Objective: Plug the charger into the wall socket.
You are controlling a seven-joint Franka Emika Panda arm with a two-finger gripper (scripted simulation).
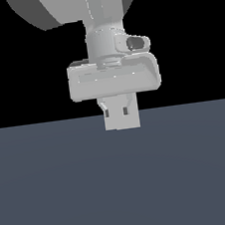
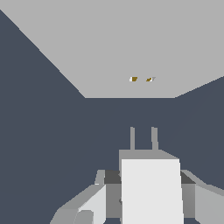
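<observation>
In the exterior view my gripper points down, shut on the charger, which cannot be made out between the fingers just above the floor. In the wrist view the charger sits between the two fingers. Its two thin prongs point toward the wall socket, a flat light grey plate. The socket's two tiny dark-yellowish holes lie ahead of the prongs, roughly in line with them, with a gap of floor between. The exterior view shows the socket at the fingers, below the hand.
A flat dark blue-grey floor fills the lower half of the exterior view, with a black background behind the arm. Nothing else shows in either view.
</observation>
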